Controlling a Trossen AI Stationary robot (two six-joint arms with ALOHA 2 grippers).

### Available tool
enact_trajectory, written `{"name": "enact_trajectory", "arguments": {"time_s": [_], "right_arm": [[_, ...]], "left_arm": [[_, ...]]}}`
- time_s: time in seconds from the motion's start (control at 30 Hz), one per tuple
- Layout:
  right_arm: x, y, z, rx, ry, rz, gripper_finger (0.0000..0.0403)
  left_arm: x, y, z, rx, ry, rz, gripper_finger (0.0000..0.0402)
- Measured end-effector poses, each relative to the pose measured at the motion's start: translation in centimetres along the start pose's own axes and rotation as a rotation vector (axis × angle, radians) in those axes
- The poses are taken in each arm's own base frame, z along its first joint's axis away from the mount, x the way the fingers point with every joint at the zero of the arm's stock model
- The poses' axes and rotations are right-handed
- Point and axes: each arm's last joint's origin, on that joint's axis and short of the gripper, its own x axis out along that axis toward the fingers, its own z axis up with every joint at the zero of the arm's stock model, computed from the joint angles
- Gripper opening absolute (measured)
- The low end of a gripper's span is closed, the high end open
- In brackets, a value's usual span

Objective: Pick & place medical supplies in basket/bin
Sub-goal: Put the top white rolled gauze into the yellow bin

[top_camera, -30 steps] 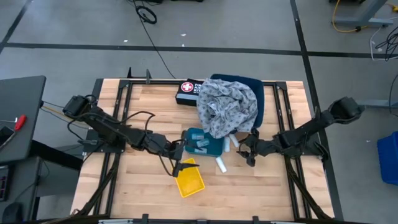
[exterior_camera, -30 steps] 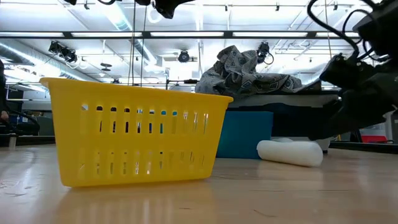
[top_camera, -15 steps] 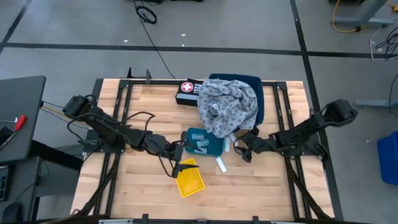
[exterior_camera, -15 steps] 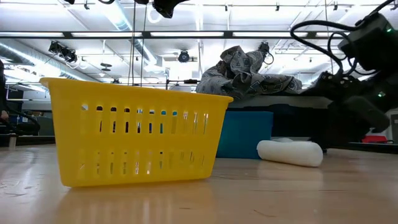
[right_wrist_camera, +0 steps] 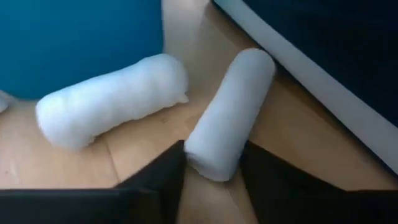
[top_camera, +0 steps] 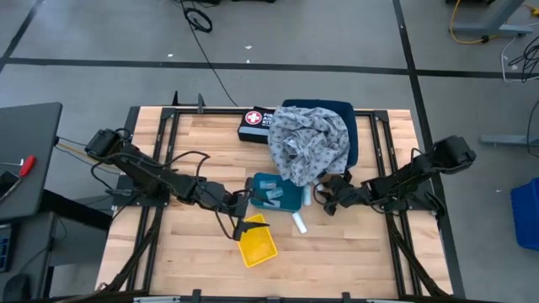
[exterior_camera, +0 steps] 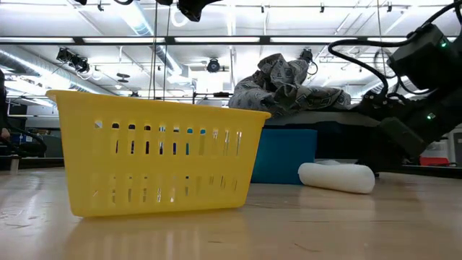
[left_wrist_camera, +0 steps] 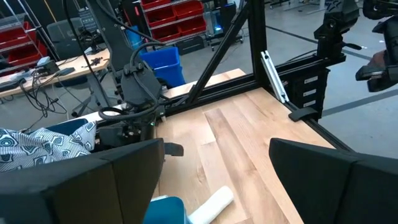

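Three white rolls lie on the table right of the teal bin (top_camera: 274, 192): one nearer the near edge (top_camera: 299, 221) (exterior_camera: 337, 177), and two (right_wrist_camera: 112, 99) (right_wrist_camera: 227, 118) by the bin's right wall. My right gripper (top_camera: 324, 200) (right_wrist_camera: 211, 177) is open, low at the table. Its fingers stand either side of the end of one roll. The grey speckled cloth (top_camera: 307, 143) (exterior_camera: 285, 87) is heaped in a dark blue bin (top_camera: 324, 109). Clear packets (top_camera: 271, 198) lie in the teal bin. My left gripper (top_camera: 240, 220) is open, by the yellow basket (top_camera: 257, 240) (exterior_camera: 155, 155). My right gripper comes slanting down from the table's right. Its two fingers (right_wrist_camera: 165, 171) lie along the roll, close against both sides of its end (right_wrist_camera: 208, 158). Whether they touch it, I cannot tell. The roll lies flat on the table.
A black first-aid kit (top_camera: 255, 124) lies at the far edge, left of the cloth. The teal bin stands close to the rolls on their left, and the dark blue bin's white edge (right_wrist_camera: 298, 68) runs on their other side. Bare wood shows near the front edge (top_camera: 354, 252).
My right gripper has moved toward the table's left, closing in on the two rolls beside the teal bin. The rolls, the cloth and the basket have kept their places.
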Motion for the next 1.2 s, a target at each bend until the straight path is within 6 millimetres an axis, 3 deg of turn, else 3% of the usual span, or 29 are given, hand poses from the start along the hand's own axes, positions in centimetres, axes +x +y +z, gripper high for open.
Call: {"name": "enact_trajectory", "arguments": {"time_s": [0.2,0.43,0.63,0.97,1.2], "right_arm": [[-0.3,0.6,-0.3,0.019,0.005,0.046,0.0024],[-1.2,2.1,-0.9,0.084,0.020,0.142,0.0022],[-2.6,4.9,-1.0,0.076,0.038,0.289,0.0022],[-5.3,9.9,0.5,-0.105,-0.029,0.342,0.0022],[-6.8,11.8,1.4,-0.217,-0.148,0.328,0.0022]], "left_arm": [[0.0,0.0,0.0,0.000,0.000,0.000,0.0293],[0.0,0.0,-0.1,-0.002,0.008,-0.002,0.0293],[0.0,-0.1,-0.4,-0.013,0.039,-0.009,0.0293],[0.0,-0.2,-0.6,-0.012,0.057,-0.014,0.0293],[0.0,-1.6,1.7,-0.028,-0.214,-0.011,0.0293]]}}
